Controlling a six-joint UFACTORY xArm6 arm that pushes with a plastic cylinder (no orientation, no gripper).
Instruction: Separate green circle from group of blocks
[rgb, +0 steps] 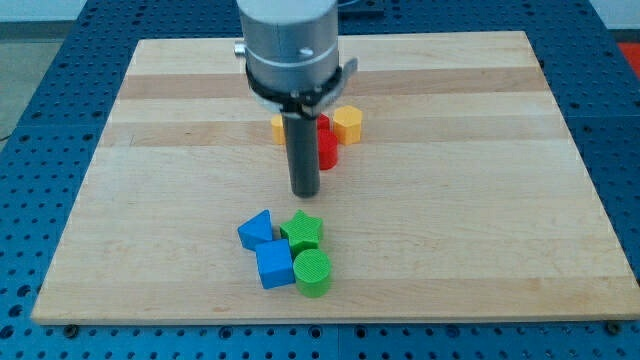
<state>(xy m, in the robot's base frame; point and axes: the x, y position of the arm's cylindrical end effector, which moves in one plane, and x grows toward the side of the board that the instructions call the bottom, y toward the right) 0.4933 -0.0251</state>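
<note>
We carry no pincer, so there is nothing released or clenched to report: only a rod, and my tip (305, 192) rests on the desk (480, 200) just above the lower cluster, a little left of frame centre.

The green circle (312, 272) sits at the lower right of that cluster, touching the blue cube (274, 265) on its left and the green star (302, 231) above it; a blue wedge-like block (256, 230) lies at the cluster's upper left.

We judge the clean move is to bring my tip round between star and circle, then push the circle toward the frame's lower right, keeping contact central so it does not roll aside or drag the cube.

Above, partly behind the rod, stand a yellow hexagon (347, 124), a red block (325, 143) and an orange block (277, 127).

The pale wooden desk offers open room rightward; its bottom edge is near.
</note>
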